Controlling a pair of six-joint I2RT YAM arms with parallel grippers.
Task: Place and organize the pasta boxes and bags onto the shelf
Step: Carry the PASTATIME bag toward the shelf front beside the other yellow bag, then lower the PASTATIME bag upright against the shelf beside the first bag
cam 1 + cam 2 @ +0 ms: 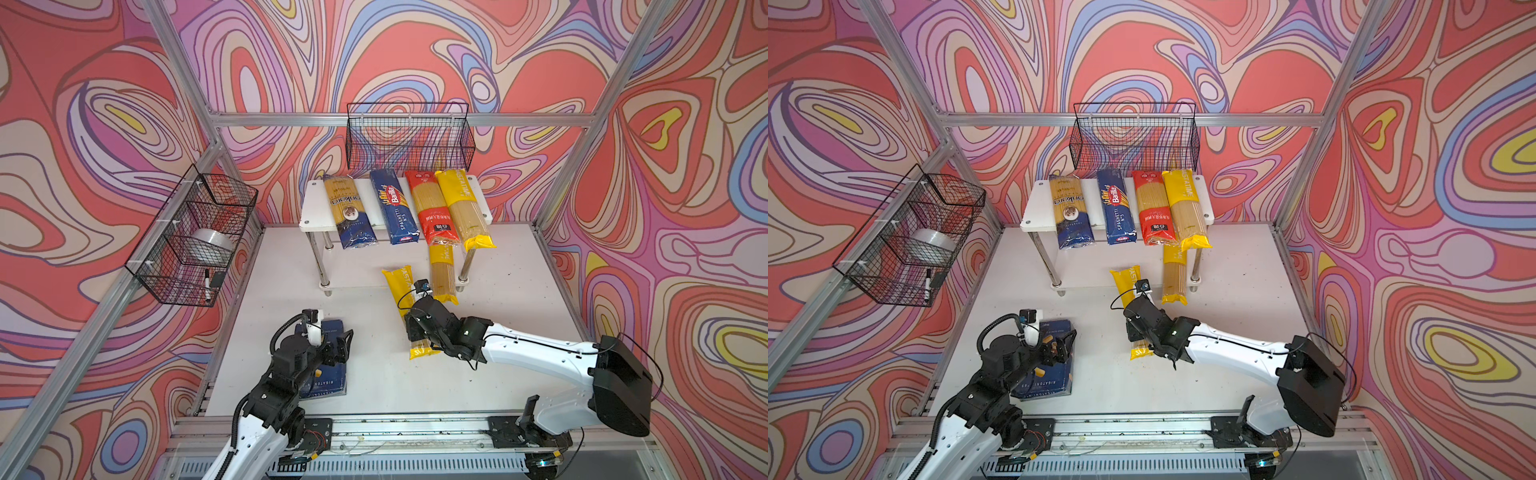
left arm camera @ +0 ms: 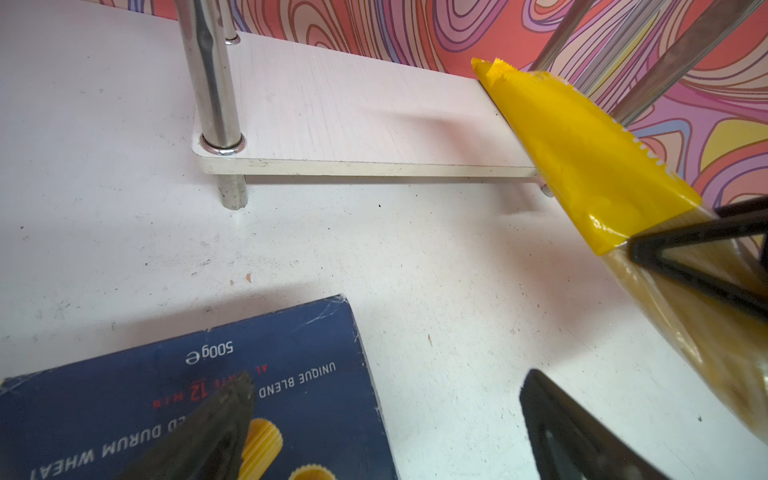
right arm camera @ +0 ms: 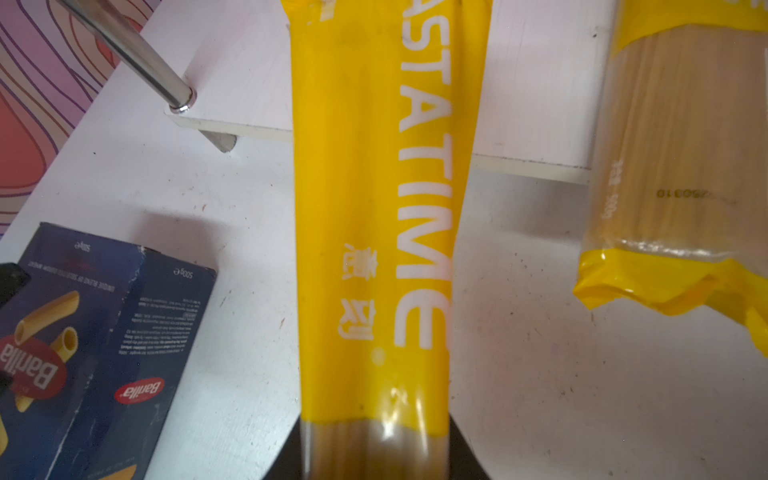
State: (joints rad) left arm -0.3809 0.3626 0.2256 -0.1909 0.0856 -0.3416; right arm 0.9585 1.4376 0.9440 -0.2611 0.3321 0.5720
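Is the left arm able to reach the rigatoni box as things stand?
Probably yes. The left gripper hangs open just over the rigatoni box, with nothing lying on it; the right gripper, shut on a yellow bag, is apart from it.
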